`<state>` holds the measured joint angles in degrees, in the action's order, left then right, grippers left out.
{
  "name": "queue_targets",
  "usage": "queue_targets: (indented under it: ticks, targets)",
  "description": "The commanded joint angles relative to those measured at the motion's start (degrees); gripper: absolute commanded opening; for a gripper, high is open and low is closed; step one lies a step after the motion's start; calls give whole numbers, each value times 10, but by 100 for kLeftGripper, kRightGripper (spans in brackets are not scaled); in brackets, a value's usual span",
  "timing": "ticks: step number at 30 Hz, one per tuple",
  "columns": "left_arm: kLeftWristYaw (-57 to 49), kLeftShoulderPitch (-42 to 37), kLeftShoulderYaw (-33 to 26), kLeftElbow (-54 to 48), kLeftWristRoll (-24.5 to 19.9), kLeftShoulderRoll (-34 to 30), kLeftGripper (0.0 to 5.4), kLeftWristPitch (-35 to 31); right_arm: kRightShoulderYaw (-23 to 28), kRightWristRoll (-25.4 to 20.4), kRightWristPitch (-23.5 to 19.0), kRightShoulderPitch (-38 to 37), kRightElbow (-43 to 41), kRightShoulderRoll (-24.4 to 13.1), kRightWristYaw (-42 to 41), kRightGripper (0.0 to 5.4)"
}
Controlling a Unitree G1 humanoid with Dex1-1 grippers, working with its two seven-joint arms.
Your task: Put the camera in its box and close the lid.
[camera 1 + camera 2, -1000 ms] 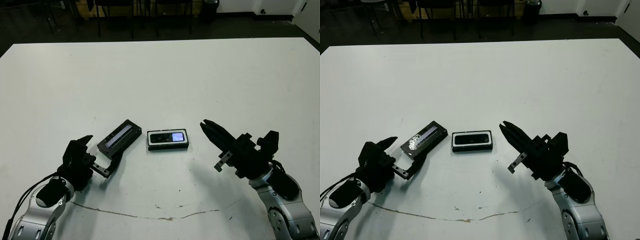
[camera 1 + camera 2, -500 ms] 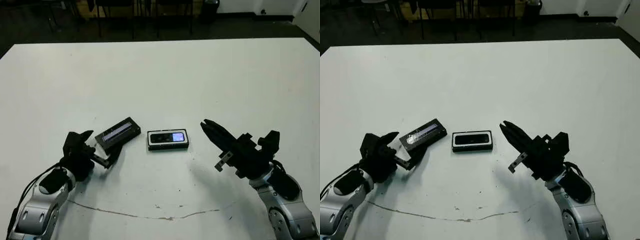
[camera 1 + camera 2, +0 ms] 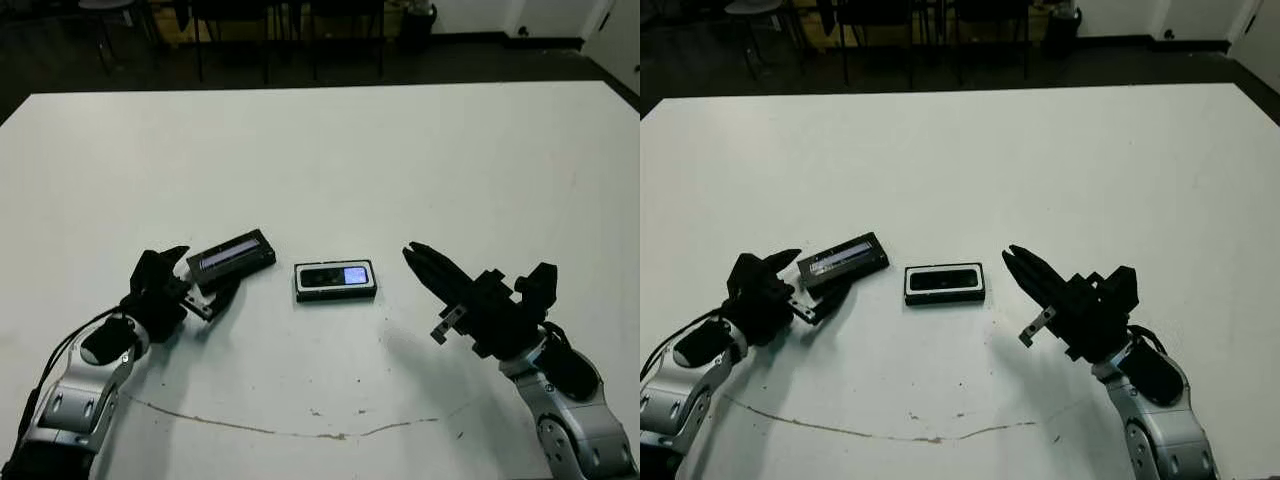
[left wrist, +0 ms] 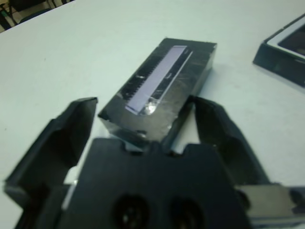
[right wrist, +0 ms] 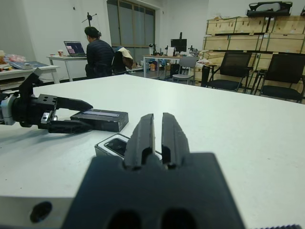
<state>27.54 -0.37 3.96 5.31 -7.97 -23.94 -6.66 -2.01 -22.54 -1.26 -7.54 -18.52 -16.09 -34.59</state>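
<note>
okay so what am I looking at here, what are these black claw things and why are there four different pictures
The claws are a humanoid robot's two grippers. Two pictures look down from its head onto a white table; the other two come from cameras on its wrists. The left gripper, fingers open, has one end of a flat black lid with a pale strip between them. In the middle lies a small box with a slim black camera inside, uncovered. The right gripper, fingers together, hovers beside the box, holding nothing.
</note>
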Motion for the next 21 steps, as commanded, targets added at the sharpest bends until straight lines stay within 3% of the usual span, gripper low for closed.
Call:
queue_targets:
  ticks: [1,4,8,11,16,21]
  targets:
    - [3,35,19,76,34,-8,382,-23,1,4,-6,-5,-6,-5,4,0]
    - [11,29,13,98,22,-5,324,-10,3,5,-4,-4,4,-7,-1,0]
    - [28,19,3,134,7,0,266,7,4,35,41,5,54,-10,-9,0]
    - [83,0,6,173,-6,-14,259,18,5,35,58,10,77,-9,-18,0]
    - [203,-53,14,240,-36,-43,258,-18,7,40,91,15,118,-2,-25,0]
    - [207,-47,13,188,-45,-57,249,-52,4,25,85,12,113,0,-29,0]
